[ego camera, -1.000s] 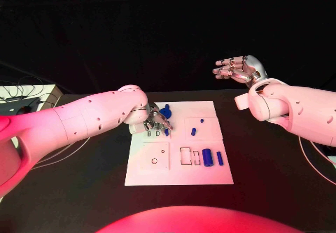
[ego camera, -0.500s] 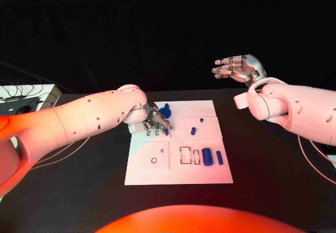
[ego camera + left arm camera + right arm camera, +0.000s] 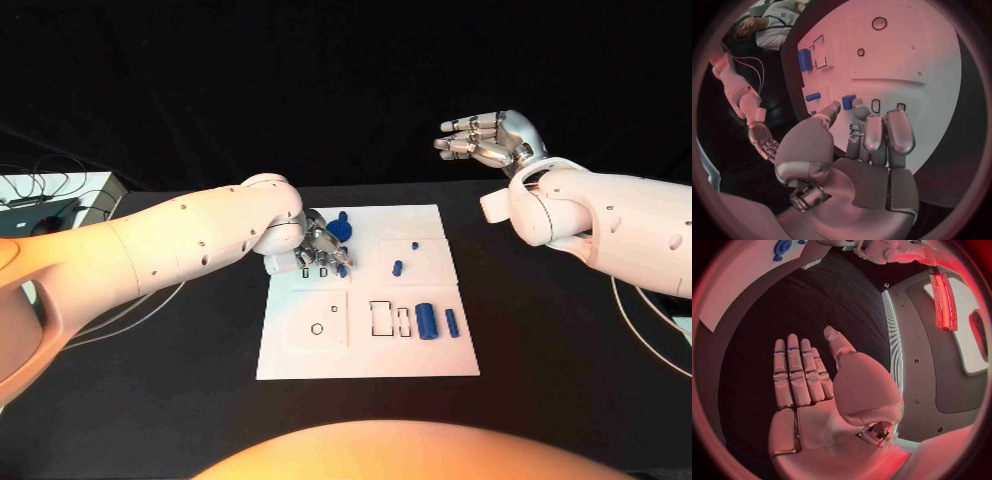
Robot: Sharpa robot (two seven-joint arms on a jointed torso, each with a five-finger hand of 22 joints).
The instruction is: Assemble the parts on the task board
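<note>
Your left hand (image 3: 320,250) is low over the far left part of the task board (image 3: 371,355), which lies in the middle of the black surface (image 3: 562,340). In the left wrist view you see its fingers (image 3: 887,131) bent, two of them curled in toward the palm, with the thumb set a little apart. The fingertips reach down to a small blue part (image 3: 849,101) next to two small slots in the plate. I cannot tell if the fingers really pinch this part or only touch it.

Just behind this hand, at the far edge of the board, you find a bigger round blue part (image 3: 340,229). Near the middle of the board lie two small blue parts, a short one (image 3: 415,246) and a longer one (image 3: 398,268). At the near right there is a thick blue cylinder (image 3: 427,323) and just beside it a thin blue bar (image 3: 453,323), both next to rectangular cut-outs.

Your right hand (image 3: 488,140) is lifted high, well apart from the board, beyond its far right corner. Its fingers (image 3: 795,372) are straight, side by side, and hold nothing.
</note>
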